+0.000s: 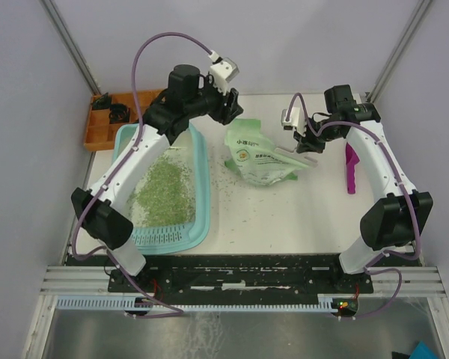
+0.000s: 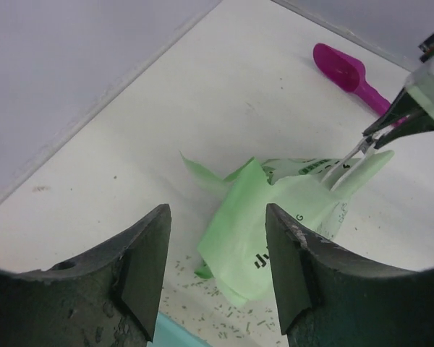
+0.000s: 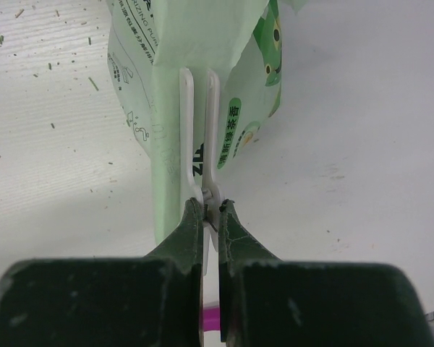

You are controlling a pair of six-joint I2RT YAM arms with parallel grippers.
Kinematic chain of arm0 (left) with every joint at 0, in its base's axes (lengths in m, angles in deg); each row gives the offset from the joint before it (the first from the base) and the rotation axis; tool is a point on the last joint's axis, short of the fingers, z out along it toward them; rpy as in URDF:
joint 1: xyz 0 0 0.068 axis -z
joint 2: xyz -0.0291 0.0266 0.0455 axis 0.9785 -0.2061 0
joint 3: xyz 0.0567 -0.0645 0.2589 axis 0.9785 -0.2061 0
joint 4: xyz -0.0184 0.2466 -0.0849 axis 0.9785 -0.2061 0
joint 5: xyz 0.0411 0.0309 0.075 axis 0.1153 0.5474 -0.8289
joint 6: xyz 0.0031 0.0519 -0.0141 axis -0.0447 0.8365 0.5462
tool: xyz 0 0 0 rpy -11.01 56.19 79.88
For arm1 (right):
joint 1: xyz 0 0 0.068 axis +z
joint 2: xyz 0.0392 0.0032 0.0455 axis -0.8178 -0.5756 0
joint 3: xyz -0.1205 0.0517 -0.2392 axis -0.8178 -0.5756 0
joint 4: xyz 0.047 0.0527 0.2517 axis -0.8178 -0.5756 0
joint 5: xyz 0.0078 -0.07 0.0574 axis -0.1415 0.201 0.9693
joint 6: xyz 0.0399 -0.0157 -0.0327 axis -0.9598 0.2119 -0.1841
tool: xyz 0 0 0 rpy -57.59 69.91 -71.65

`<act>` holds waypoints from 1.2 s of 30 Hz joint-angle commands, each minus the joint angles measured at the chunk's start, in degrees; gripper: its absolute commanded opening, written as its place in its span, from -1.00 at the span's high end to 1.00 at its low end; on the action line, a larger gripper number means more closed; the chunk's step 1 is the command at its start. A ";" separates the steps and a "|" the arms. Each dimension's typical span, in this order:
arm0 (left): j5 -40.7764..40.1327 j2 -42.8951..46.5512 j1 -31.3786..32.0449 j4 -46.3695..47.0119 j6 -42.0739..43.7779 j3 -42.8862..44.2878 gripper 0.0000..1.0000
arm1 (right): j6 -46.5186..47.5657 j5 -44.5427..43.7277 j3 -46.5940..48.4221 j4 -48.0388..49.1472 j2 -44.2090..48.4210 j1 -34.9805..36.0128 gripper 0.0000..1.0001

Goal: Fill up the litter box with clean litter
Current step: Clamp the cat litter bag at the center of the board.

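The teal litter box [image 1: 200,196] lies at the left, with pale green litter [image 1: 162,191] heaped on its floor. To its right the light green printed bag [image 1: 259,155] slumps on the table. My left gripper [image 1: 230,106] hovers above the table, beside the bag. In the left wrist view it [image 2: 217,214] is open, nothing between its fingers [image 2: 146,260], and the bag [image 2: 264,228] lies beyond them. My right gripper [image 1: 308,143] is shut on a white clip [image 3: 200,123] clamped across the bag [image 3: 195,43].
Loose granules [image 1: 217,183] are scattered on the table between box and bag. A magenta scoop [image 1: 351,169] lies at the right, behind my right arm. An orange compartmented tray [image 1: 105,129] sits at the back left. Walls close in on both sides.
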 commanded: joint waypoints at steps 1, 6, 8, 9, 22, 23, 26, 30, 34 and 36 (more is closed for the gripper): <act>-3.70 -2.01 6.15 -4.52 13.49 4.22 -0.26 | -1.11 -0.45 0.31 -0.22 0.42 0.56 0.96; -13.82 -5.18 14.77 -11.11 25.28 4.53 -0.30 | -2.12 -0.46 0.95 -0.21 -0.31 0.66 0.96; -16.24 -5.04 16.36 -12.18 27.88 3.29 -0.31 | -2.43 -0.48 1.35 -0.30 -0.67 0.65 0.96; -16.35 -4.43 16.62 -12.13 29.00 1.88 -0.31 | -2.59 -0.43 1.45 -0.24 -0.74 0.64 0.96; -19.29 -0.11 17.57 0.22 36.22 -12.62 -0.50 | -3.04 0.76 2.27 -1.28 -1.30 0.73 0.96; -19.01 -0.19 17.57 1.13 36.36 -12.75 -0.50 | -3.06 0.72 2.20 -1.35 -1.18 0.68 0.96; -18.32 -0.58 17.65 2.44 36.86 -12.36 -0.50 | -3.36 0.71 2.24 -1.44 -1.29 0.63 0.96; -17.32 -0.90 17.81 4.32 37.43 -12.37 -0.50 | -3.50 0.59 2.33 -1.61 -1.22 0.70 0.96; -13.92 -1.74 18.06 4.35 37.36 -11.37 -0.49 | -3.49 0.37 2.33 -1.82 -1.16 0.76 0.96; -11.96 -2.38 18.19 3.17 37.15 -10.54 -0.49 | -3.50 0.28 2.41 -1.80 -1.24 0.76 0.96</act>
